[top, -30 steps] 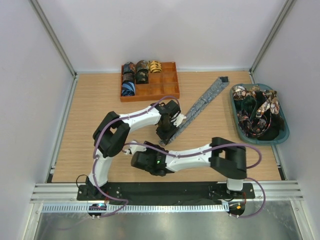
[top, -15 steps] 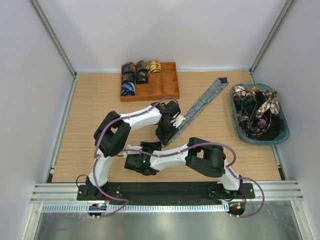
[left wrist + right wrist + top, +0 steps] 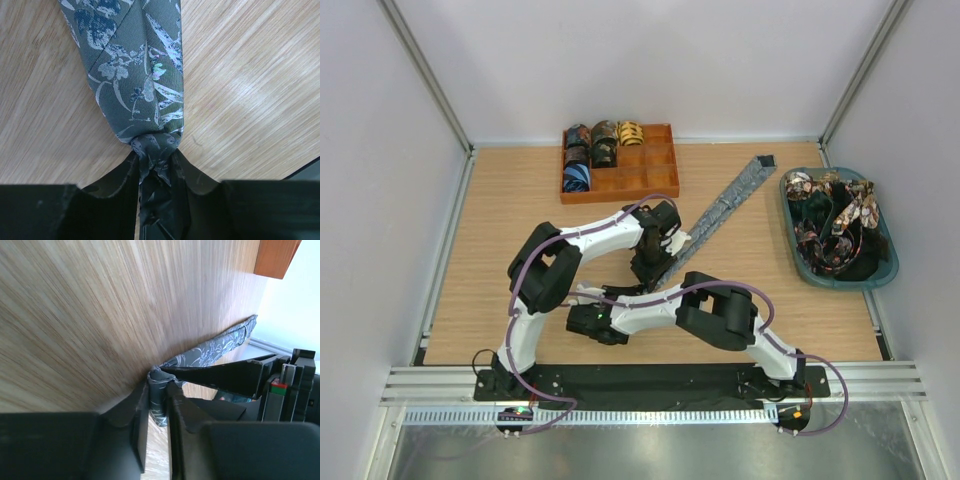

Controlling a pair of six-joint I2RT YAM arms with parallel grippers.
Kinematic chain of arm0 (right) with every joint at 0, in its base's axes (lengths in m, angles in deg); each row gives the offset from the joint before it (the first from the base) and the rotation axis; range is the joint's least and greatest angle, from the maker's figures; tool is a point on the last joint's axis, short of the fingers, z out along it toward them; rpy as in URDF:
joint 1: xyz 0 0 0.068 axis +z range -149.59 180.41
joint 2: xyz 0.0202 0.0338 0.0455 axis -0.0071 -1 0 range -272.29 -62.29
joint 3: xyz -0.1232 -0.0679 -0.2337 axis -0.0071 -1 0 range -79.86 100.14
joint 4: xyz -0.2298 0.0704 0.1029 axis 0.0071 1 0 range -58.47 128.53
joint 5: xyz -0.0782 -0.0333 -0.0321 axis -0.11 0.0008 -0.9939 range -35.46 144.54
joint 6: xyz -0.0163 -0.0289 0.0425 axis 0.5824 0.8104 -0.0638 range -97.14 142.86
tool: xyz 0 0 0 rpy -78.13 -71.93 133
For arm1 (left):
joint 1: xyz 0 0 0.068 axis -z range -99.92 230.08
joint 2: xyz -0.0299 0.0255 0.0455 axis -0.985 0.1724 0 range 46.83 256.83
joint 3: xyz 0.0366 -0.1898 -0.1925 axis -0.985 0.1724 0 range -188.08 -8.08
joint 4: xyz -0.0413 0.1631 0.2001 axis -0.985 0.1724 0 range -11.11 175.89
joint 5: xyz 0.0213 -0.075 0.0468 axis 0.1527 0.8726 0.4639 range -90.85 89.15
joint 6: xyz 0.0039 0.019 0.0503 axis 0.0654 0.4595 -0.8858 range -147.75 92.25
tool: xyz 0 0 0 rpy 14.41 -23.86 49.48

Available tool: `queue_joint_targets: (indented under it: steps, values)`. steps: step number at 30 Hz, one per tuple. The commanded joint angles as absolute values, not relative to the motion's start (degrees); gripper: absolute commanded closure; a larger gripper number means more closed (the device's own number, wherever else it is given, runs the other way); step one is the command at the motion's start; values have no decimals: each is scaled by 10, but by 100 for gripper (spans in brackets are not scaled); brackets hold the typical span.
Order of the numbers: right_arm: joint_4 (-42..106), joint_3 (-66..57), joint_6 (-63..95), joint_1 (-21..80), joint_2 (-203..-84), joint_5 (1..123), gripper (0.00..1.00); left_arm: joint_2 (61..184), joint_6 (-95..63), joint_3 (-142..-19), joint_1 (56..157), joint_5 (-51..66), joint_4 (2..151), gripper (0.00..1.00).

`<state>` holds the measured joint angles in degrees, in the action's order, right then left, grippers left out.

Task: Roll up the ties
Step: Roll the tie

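**Grey-blue floral tie (image 3: 145, 75) pinched at its near end by both grippers, centre of top view.**

Left gripper (image 3: 156, 165) is shut on the tie end, w/ the fabric bunched into a wad btw. the jaws. Right gripper (image 3: 159, 392) is closed on the same end from the side. The rest of the tie is laid flat on the wood tabletop (image 3: 520, 210), running diagonally to the upper right of the top view. It is judged light, limp and slick: it creases under a pinch, has no stiffness and is likely to slip or unroll w/o tension. It is best held flat across the width at the end. Rolled ties (image 3: 592, 145) are seen in the orange tray (image 3: 655, 178) at upper centre-left, and loose ties (image 3: 830, 215) in the teal bin (image 3: 888, 262) at right. No brand, label or writing can be read.
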<state>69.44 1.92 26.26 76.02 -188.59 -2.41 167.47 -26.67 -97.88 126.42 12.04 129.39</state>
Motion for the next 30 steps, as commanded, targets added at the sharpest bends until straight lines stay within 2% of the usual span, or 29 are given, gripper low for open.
queue_joint_targets:
  steps: [1,4,7,18,26,30]
  values:
    - [739,34,213,752,-1909,2,84,1712,-270,-955,1262,115,1344,69]
    - [728,34,205,751,-1902,12,93,1698,-270,-950,1263,115,1323,53]
    - [724,34,201,752,-1894,17,96,1670,-267,-943,1262,111,1297,46]
    - [675,5,201,756,-1851,44,99,1550,-234,-920,1234,69,1177,39]
    - [578,-59,202,750,-1786,94,99,1393,-164,-796,1175,36,996,33]
    - [536,-102,201,733,-1732,175,99,1300,-128,-727,1153,6,914,28]
